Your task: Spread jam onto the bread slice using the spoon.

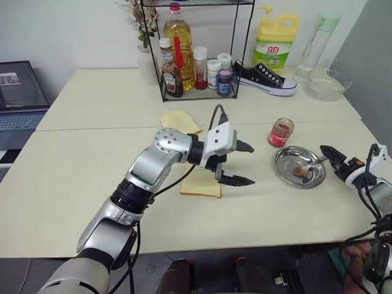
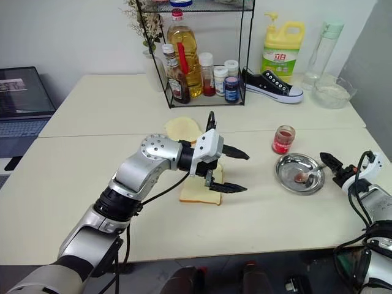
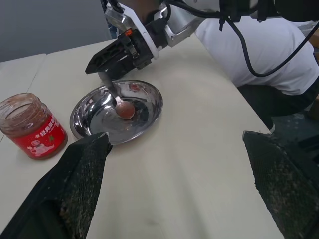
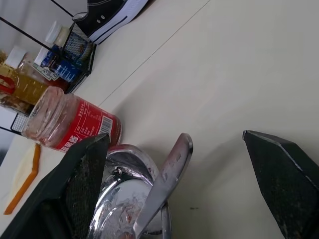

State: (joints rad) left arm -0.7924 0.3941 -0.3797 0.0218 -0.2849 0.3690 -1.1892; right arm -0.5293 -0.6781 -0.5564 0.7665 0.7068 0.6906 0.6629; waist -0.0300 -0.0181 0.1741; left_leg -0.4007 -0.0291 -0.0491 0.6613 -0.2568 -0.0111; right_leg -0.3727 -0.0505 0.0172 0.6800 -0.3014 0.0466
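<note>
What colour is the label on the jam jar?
Red with white print, clearest in the left wrist view on the jam jar.

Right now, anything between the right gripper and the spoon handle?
Nothing visible. The right gripper, open, faces the spoon handle, which sticks out over the steel dish rim toward it.

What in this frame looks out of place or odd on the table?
A black sneaker lies on the table beside the condiment rack and the yellow detergent bottle, odd next to food. The jam jar stands lidless. Nothing looks spilled.
</note>
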